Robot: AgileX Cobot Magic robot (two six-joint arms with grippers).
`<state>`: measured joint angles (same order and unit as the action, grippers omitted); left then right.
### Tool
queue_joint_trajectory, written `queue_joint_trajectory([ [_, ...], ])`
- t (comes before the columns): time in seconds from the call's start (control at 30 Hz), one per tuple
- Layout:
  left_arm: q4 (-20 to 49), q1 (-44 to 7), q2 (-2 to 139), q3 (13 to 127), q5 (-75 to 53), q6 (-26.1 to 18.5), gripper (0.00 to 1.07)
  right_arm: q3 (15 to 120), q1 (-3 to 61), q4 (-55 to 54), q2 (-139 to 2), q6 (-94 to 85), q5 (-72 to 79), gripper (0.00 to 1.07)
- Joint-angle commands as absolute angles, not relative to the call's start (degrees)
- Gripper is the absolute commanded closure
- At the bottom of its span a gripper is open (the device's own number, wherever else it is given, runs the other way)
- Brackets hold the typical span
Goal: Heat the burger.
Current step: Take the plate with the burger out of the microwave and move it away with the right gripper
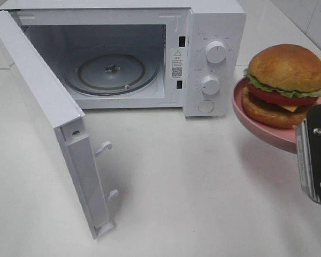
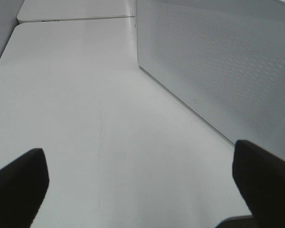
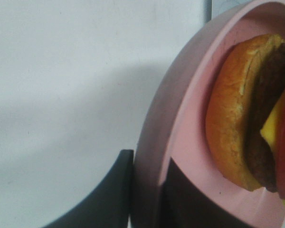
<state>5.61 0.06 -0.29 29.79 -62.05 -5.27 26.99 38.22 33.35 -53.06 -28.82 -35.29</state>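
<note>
**Right hand carries the plated burger toward the open microwave**

The right hand (image 3: 147, 190) is clenched on the rim of the pink plate (image 3: 180, 123), 1 finger under the rim and 1 above it, and holds the plate clear of the white surface (image 1: 192, 182). The burger (image 1: 285, 84) sits upright on that plate, to the right of the microwave (image 1: 203, 59) and just beside its control panel with 2 knobs.

The door (image 1: 48, 118) stands swung wide, and the glass turntable (image 1: 111, 72) inside is bare. The left hand (image 2: 142, 190) hangs released, fingers spread, over the surface beside the microwave's perforated side panel, holding nothing.

The step in hand looks like carrying the plate into the cavity. Since the grip is on 1 edge only, the tall burger could slide or topple if the plate tips; keeping it level and moving slowly seems wise. The plate must swing left past the control panel, then enter low enough to clear the cavity roof and settle centred on the turntable before release.
</note>
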Motion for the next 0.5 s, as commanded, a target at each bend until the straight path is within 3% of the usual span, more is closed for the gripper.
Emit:
queue_joint_trajectory([
  [0.03,5.67,0.0,-1.38,29.68,-61.36,-4.98,0.09,27.5,38.16,39.99,-52.02,-19.94,-36.84,1.07],
  [0.5,5.67,0.0,-1.38,29.68,-61.36,-4.98,0.09,27.62,38.16,49.22,-64.11,14.5,-46.93,1.07],
])
